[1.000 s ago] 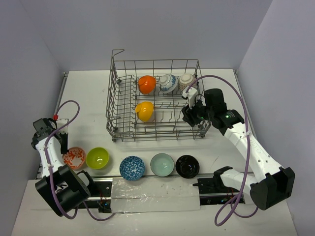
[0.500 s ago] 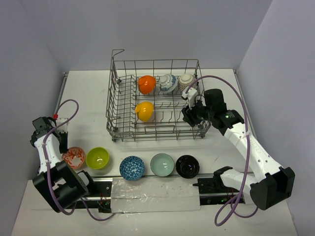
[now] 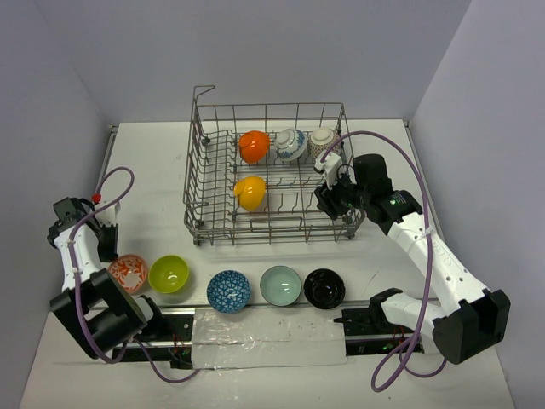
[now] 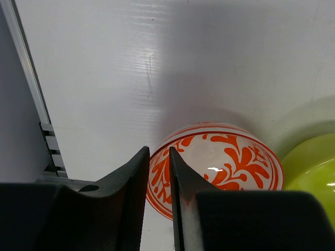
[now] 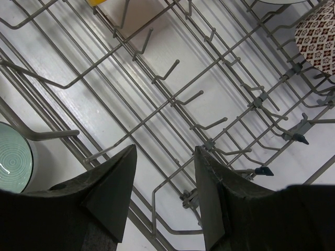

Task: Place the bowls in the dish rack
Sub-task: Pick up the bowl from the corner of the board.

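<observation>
**Dish rack** (image 3: 268, 175): stood at the 12 o'clock half of the bench (image 3: 153, 179), long axis running 9 to 3 o'clock, wire loop at its 10 o'clock corner.

**Bowls in the rack, tipped on edge:** orange bowl (image 3: 254, 146), blue-and-white bowl (image 3: 290, 144) and white-patterned bowl (image 3: 323, 139) along the 12 o'clock row. The yellow bowl (image 3: 250, 192) sat towards 6 o'clock of the orange one. All were resting over the wires.

**Bowls on the bench, mouths up, in a row along the 6 o'clock edge:** red-and-white bowl (image 3: 129, 273), lime bowl (image 3: 169, 273), blue-patterned bowl (image 3: 228, 290), teal bowl (image 3: 280, 285), black bowl (image 3: 324, 288). The wrist views cut off the lime and teal bowls.

**Left pincer** (image 4: 159, 151): jaws a narrow slit apart, over the 9 o'clock rim of the red-and-white bowl. I could not tell whether it touched.

**Right pincer** (image 5: 165, 172): jaws roughly half apart, holding nothing, above the tines at the rack's 3 o'clock end.
</observation>
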Action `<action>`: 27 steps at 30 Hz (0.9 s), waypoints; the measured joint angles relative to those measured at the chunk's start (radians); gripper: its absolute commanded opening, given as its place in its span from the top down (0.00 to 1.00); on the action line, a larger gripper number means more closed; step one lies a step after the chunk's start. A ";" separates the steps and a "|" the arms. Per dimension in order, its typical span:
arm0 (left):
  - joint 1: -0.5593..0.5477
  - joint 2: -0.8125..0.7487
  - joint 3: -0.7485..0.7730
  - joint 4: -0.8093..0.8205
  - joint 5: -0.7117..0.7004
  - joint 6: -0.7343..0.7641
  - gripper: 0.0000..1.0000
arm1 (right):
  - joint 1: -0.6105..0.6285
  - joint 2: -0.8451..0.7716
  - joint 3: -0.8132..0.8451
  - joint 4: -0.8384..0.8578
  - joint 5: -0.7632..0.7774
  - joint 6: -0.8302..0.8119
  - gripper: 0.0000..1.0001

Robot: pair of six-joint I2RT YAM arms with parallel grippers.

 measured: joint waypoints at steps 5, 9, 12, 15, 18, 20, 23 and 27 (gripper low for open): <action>0.003 0.005 0.005 -0.018 0.019 0.019 0.75 | 0.000 0.000 0.000 0.000 0.004 -0.003 0.44; 0.006 0.019 0.011 -0.032 0.033 0.027 0.75 | 0.000 0.000 0.000 0.000 0.004 -0.006 0.44; 0.012 0.033 0.016 -0.033 0.034 0.033 0.75 | 0.000 0.000 0.000 0.000 0.004 -0.007 0.44; 0.020 0.045 0.027 -0.032 0.036 0.034 0.75 | 0.000 0.000 0.000 0.000 0.003 -0.008 0.45; 0.029 0.055 0.040 -0.030 0.036 0.039 0.75 | 0.000 0.000 0.000 0.000 0.004 -0.011 0.45; 0.036 0.057 0.047 -0.031 0.036 0.041 0.75 | 0.000 0.002 0.000 0.000 0.004 -0.013 0.45; 0.041 0.058 0.056 -0.031 0.037 0.042 0.75 | 0.000 0.010 0.000 -0.001 0.004 -0.014 0.45; 0.042 0.060 0.056 -0.032 0.039 0.050 0.76 | 0.000 0.015 -0.001 -0.001 0.004 -0.016 0.45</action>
